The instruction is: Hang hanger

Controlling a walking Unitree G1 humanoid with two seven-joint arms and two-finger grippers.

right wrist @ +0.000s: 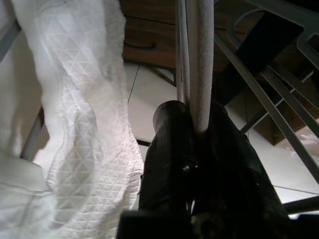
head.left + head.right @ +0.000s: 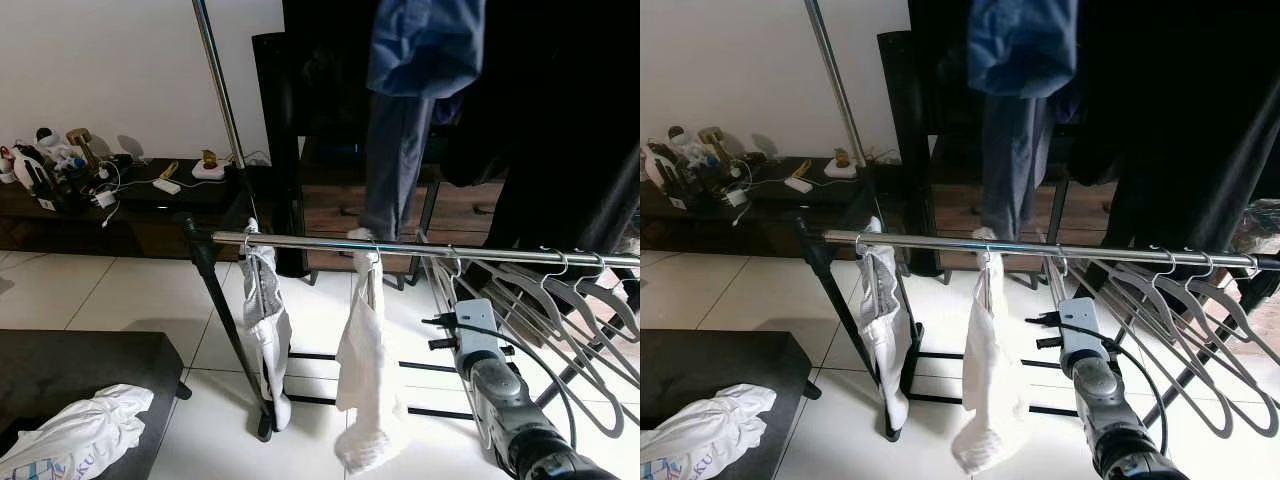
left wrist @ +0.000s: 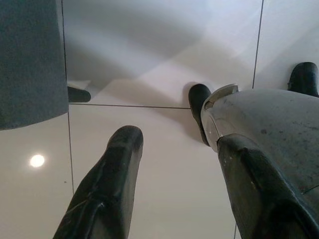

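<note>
The right gripper is clamped on a grey hanger, its two black fingers pressed together around the hanger's thin bar. From the head camera, the silver right arm reaches up from the lower right toward the rail, and the held hanger hangs by its hook on that rail, just right of a white cloth.

The rail is a shiny horizontal bar on a black-legged rack. The white cloth hangs from the rail on its own hanger, near the middle. Further left, a second, greyish-white garment hangs by the rack's upright post. To the right of the arm, a row of bare grey hangers hangs on the rail, tilted and overlapping. Above, a blue garment and dark clothes hang from a higher level.

The left gripper points down at the white tiled floor, its fingers spread wide apart and holding nothing.

At lower left, a crumpled white garment lies on a dark seat. Behind the rack, a low dark cabinet along the white wall carries small clutter and cables.
</note>
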